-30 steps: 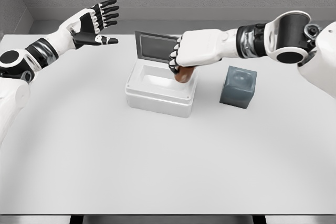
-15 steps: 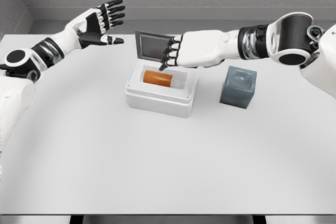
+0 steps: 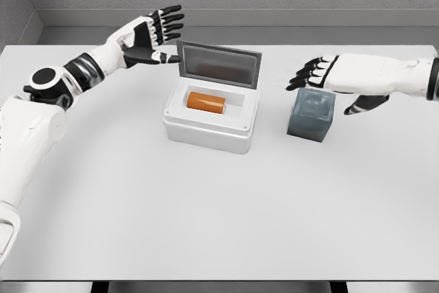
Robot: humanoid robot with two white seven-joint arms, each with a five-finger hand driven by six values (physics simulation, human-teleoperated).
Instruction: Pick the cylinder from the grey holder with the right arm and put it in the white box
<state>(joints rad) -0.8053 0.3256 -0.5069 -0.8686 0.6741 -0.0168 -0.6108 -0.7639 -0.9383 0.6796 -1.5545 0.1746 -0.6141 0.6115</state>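
With cylinder [image 3: 206,101] in white box [image 3: 206,132], R hand [image 3: 346,79] fingers [image 3: 307,73] spread, empty.

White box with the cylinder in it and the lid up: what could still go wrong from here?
The left hand, open, sits close to the raised lid of the white box; a careless push could shift the box rather than shut it. The cylinder lies on its side and may roll. The right hand, open above the grey holder, could clip it.

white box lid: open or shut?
Open. The white box has its lid standing up at the back edge, and the orange cylinder shows lying inside.
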